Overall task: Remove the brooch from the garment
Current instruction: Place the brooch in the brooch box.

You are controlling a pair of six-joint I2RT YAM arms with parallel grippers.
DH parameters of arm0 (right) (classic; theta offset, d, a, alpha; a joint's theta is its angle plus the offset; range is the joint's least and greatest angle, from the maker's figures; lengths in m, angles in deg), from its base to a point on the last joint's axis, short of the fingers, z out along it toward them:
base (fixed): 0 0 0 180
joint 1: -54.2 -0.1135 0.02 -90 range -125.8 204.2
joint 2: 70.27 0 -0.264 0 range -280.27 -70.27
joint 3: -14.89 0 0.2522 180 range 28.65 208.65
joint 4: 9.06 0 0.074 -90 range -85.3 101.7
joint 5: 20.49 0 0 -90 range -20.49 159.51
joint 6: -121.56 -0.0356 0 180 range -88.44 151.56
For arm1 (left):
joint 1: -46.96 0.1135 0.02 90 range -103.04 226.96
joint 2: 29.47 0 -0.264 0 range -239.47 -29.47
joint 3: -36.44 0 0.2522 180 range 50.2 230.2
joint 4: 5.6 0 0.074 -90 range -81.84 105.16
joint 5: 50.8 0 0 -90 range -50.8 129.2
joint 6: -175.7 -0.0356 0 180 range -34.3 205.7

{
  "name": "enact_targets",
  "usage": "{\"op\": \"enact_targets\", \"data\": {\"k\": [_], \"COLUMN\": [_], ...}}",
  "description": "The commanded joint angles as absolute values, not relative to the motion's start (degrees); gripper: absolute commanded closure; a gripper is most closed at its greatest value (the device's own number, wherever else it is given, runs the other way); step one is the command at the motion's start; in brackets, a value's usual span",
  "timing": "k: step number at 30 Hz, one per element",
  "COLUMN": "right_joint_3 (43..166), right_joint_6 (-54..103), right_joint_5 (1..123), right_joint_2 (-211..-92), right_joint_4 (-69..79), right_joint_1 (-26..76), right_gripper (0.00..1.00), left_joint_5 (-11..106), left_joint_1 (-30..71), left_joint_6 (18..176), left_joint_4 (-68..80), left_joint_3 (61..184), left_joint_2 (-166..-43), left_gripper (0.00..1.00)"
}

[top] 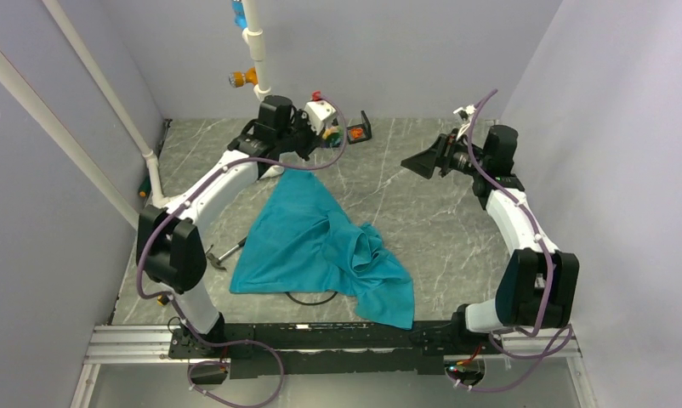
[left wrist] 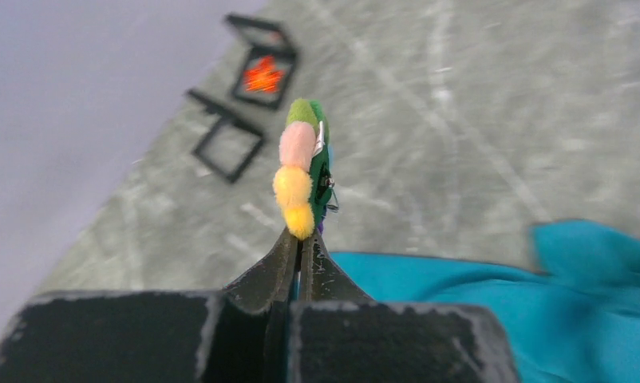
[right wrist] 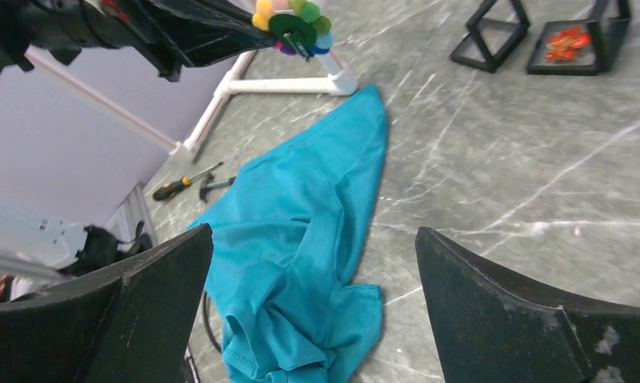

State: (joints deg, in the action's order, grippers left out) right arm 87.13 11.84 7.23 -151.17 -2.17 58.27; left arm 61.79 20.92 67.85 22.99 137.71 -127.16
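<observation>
The left gripper (left wrist: 301,249) is pinching the lower end of the brooch (left wrist: 299,171) between fully closed jaws, above the back middle of the grey marbled table (top: 440,221). The brooch is fuzzy, with rounded green, pink and yellow tufts. The right gripper (right wrist: 314,239) is gaping wide, holding nothing. The garment (top: 312,238), crumpled teal cloth, is lying mid-table, apart from the brooch.

A grey marbled table (top: 444,229) fills the middle of the top view. Toward upper centre, a black frame (right wrist: 616,28) holds an orange piece (right wrist: 568,38). A second black frame (right wrist: 510,49) stands just left of it. White pipes (top: 257,51) rise at upper left. A yellow-handled screwdriver (right wrist: 177,188) lies at the left edge.
</observation>
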Motion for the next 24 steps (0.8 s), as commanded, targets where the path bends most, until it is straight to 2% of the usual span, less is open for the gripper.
{"op": "enact_targets", "data": {"k": [1, 7, 12, 24], "right_joint_3": [88.9, 88.7, 88.3, 88.2], "right_joint_6": [12.6, 15.6, 16.1, 17.2], "right_joint_5": [11.7, 11.2, 11.0, 10.5], "right_joint_2": [-148.1, -146.0, -146.4, -146.7], "right_joint_4": [0.2, 3.2, 3.0, 3.7], "right_joint_1": [60.0, 61.2, 62.0, 62.8], "right_gripper": [0.00, 0.00, 0.00, 0.00], "left_joint_5": [35.9, 24.3, 21.4, 27.1], "left_joint_1": [18.7, 17.0, 16.5, 17.8], "left_joint_6": [55.2, 36.7, 26.4, 22.7], "left_joint_4": [16.5, -1.2, -4.3, 10.2], "left_joint_3": [139.9, 137.9, 142.7, 157.1], "left_joint_2": [-131.8, -140.4, -150.1, -160.9], "left_gripper": [1.00, 1.00, 1.00, 1.00]}}
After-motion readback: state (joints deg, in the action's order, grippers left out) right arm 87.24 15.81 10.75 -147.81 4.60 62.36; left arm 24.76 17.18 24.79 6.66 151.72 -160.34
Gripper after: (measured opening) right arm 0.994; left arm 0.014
